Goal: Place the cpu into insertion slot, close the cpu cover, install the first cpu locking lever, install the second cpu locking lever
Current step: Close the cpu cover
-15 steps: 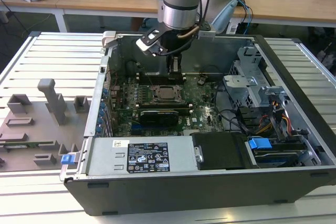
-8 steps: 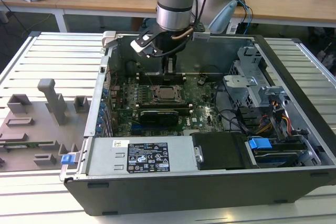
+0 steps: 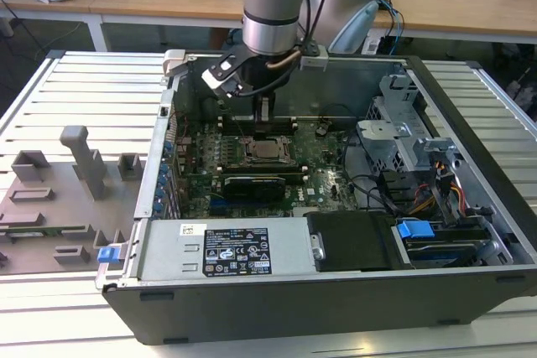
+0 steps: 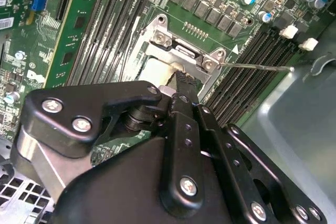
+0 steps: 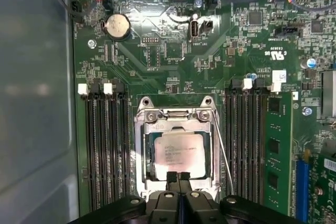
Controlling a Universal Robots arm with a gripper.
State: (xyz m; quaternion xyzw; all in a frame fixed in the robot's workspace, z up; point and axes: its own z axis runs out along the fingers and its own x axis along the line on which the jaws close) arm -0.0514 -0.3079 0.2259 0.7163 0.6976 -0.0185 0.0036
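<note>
The cpu (image 5: 179,153) lies flat in the insertion slot (image 3: 262,150) in the middle of the green motherboard, its silvery top facing up. The cpu cover (image 5: 144,153), a silvery frame, lies down around it. A thin wire locking lever (image 5: 223,153) runs along one side of the socket; in the second wrist view this locking lever (image 4: 257,67) sticks out over the memory slots. My gripper (image 5: 178,176) hangs just above the socket's edge, fingers shut together with nothing between them. The exterior view shows the gripper (image 3: 263,113) directly over the socket, and the second wrist view shows its black fingertips (image 4: 181,80).
Long black memory slots (image 5: 105,145) flank the socket on both sides. The open computer case (image 3: 277,291) has a labelled power supply (image 3: 226,251) at the front and drive bays with cables (image 3: 419,182) on the exterior view's right. Grey fixtures (image 3: 84,161) stand outside on the exterior view's left.
</note>
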